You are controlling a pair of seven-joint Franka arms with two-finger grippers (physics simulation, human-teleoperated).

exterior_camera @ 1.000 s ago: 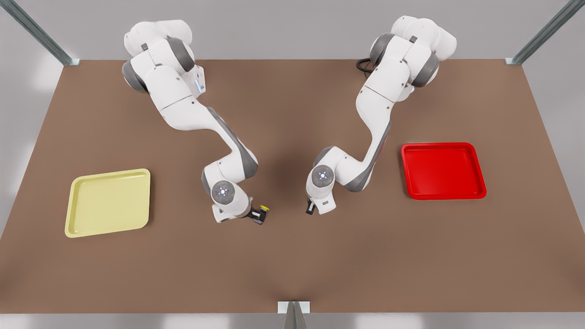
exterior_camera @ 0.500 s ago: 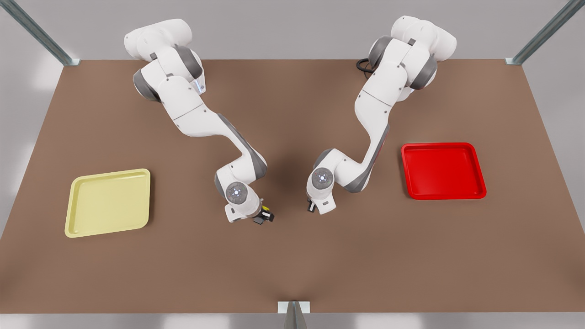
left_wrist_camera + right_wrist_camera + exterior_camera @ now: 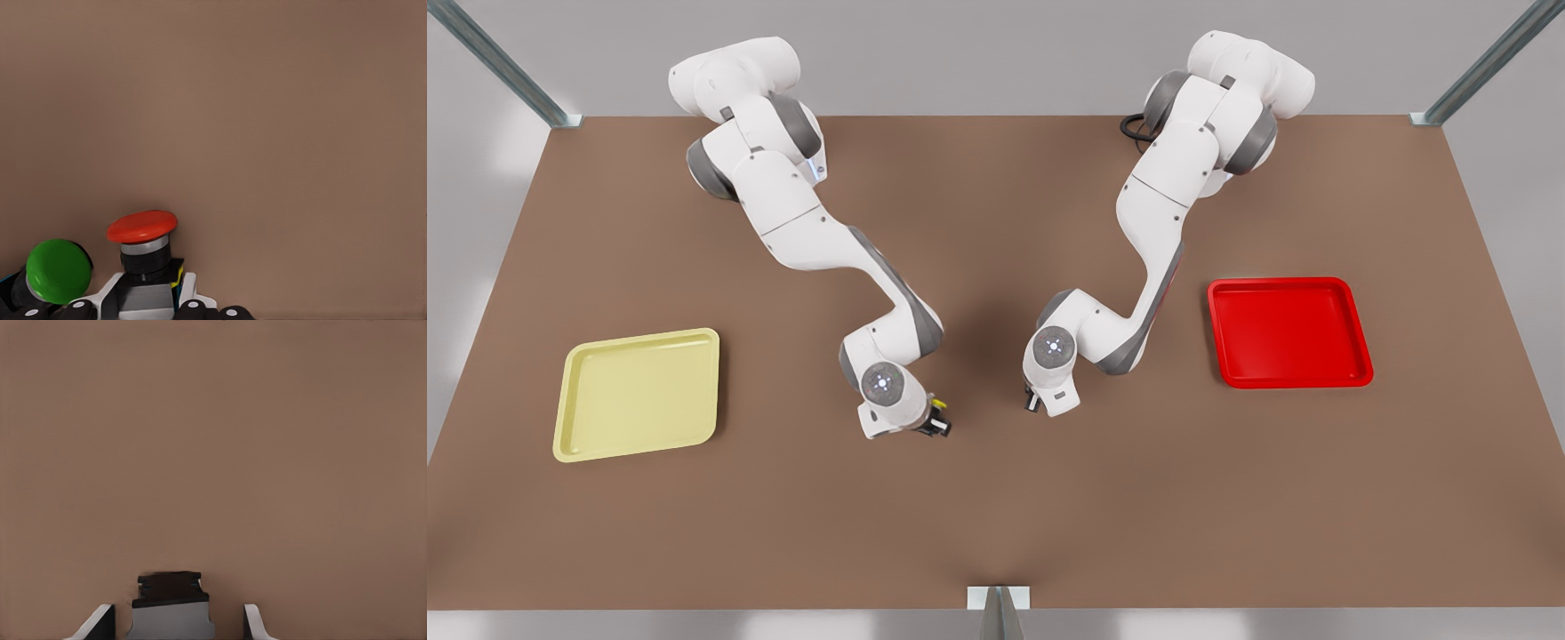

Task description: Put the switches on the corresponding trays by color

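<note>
The red switch [image 3: 142,227] lies on its side with my left gripper [image 3: 148,298] shut on its dark body; the green switch [image 3: 59,270] sits close beside it. In the front view this left gripper [image 3: 1034,402] is low over the table centre, covering both. My right gripper [image 3: 935,425] is down on the yellow switch [image 3: 938,404], whose cap just peeks out. In the right wrist view the yellow switch's dark grey body [image 3: 170,597] sits between the right gripper's [image 3: 172,623] open fingers, with gaps on both sides. The pale yellow tray [image 3: 640,394] and red tray [image 3: 1289,333] hold nothing.
The yellow tray lies at the front view's left and the red tray at its right, each well away from the grippers. Brown tabletop [image 3: 996,516] stretches bare toward the near edge. Metal frame posts [image 3: 996,613] stand at the table's borders.
My right arm barely moved, and its fingers still straddle the yellow switch. My left gripper shifted only slightly.
</note>
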